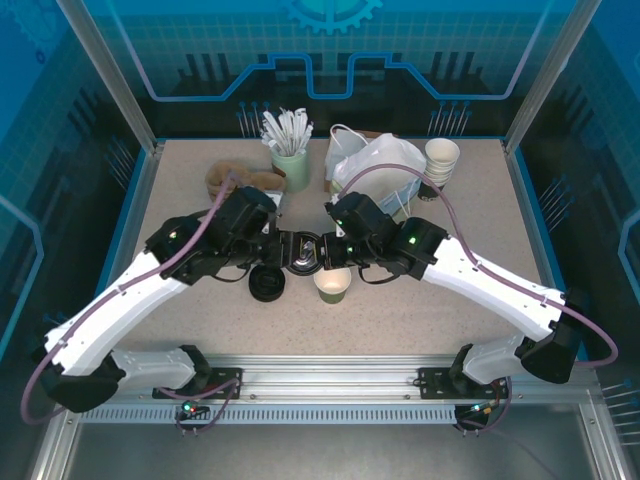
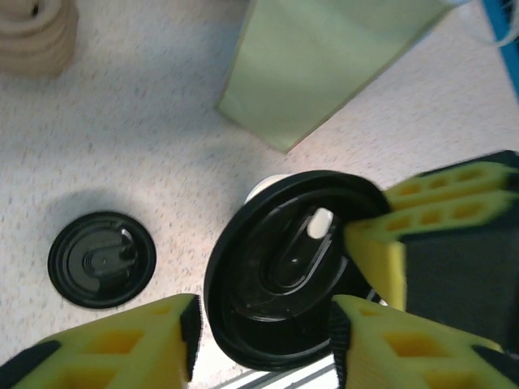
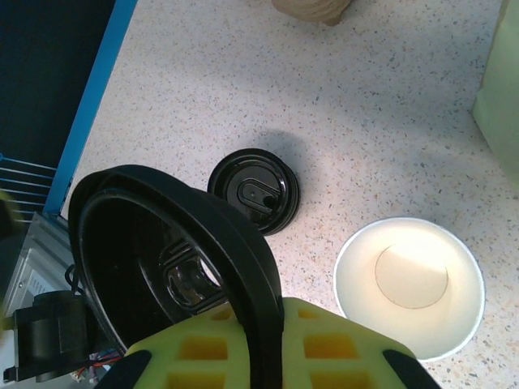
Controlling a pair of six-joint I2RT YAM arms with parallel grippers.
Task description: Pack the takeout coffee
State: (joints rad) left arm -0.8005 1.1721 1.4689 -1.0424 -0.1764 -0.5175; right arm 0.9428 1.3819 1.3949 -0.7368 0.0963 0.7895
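The takeout coffee's paper cup [image 1: 333, 285] stands lidless on the table, its pale inside showing in the right wrist view [image 3: 409, 284]. A round black lid [image 1: 303, 255] hangs between the two arms, just left of the cup. My right gripper [image 3: 272, 324] is shut on that lid's rim [image 3: 243, 243]; its yellow fingers [image 2: 438, 203] show at the lid's right edge in the left wrist view. My left gripper [image 2: 263, 324] is open, its jaws standing either side of the lid [image 2: 284, 267] with a gap on the left.
A low black pile of lids [image 1: 267, 287] lies left of the cup. At the back stand a white bag [image 1: 375, 165], stacked white cups [image 1: 441, 160], a pale green holder of stirrers [image 1: 291, 165] and brown sleeves [image 1: 240, 178].
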